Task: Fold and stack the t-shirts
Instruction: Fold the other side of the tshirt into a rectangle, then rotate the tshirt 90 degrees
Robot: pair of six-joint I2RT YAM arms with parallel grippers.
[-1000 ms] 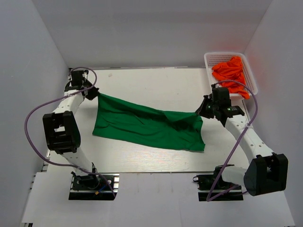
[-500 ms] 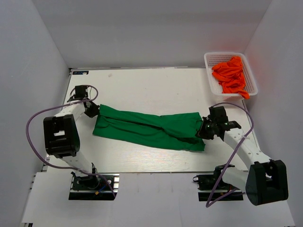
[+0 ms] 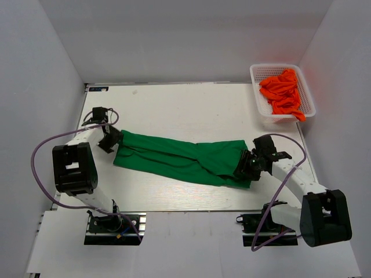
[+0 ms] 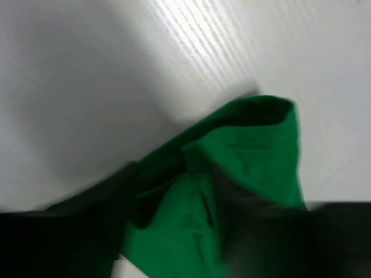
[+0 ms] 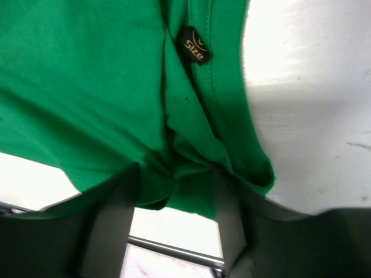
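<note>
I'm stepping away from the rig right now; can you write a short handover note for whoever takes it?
Left gripper: at the left end of the green shirt, jaws look apart, view blurred.
Right gripper: open at the shirt's right end, cloth loose between its fingers.
Shirt: on the table, a long creased strip between the arms.
Orange shirts: heaped in the basket, far right corner.
Done: green shirt laid out, perhaps one lengthwise fold.
Left: finish folding it, fold the orange ones, stack all.
</note>
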